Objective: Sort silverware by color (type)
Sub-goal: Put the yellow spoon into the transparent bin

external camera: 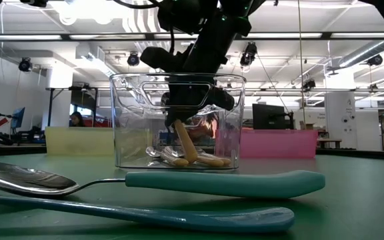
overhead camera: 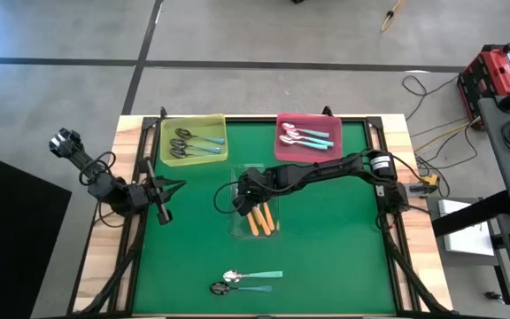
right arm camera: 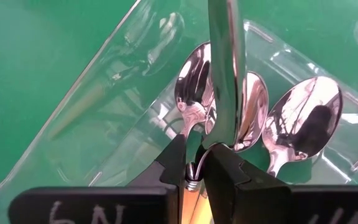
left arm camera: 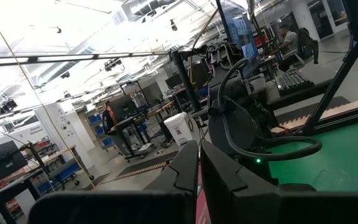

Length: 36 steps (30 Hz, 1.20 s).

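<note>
both arms matte black, jointed, with looped black cables; right arm (overhead camera: 326, 170) bears a silver-white joint cap; white handwritten marks on its wrist.

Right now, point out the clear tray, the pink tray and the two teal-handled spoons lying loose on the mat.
clear tray (external camera: 129, 120), low view, left wall.
pink tray (overhead camera: 282, 120), high view, top-left rim.
teal-handled spoons (external camera: 225, 182), low view, upper spoon's handle.
</note>
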{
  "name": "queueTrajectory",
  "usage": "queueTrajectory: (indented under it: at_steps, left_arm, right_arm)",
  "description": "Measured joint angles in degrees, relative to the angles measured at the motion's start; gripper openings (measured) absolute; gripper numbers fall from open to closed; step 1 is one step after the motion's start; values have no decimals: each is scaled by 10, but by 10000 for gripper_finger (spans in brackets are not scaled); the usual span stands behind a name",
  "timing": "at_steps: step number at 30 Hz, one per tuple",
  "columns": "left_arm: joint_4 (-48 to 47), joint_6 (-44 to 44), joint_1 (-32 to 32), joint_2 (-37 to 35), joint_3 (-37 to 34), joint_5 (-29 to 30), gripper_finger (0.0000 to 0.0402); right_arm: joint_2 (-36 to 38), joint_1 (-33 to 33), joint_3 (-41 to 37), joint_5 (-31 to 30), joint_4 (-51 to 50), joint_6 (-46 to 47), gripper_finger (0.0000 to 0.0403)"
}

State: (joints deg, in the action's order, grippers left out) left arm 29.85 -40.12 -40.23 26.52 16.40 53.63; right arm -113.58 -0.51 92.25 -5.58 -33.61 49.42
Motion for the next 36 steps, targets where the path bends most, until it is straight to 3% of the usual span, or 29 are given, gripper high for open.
queueTrajectory:
  at_steps: [36]
  left_arm:
    - [-3, 0, 0, 0, 0, 0, 0]
  right_arm:
    - [0, 0, 0, -4, 0, -13, 34]
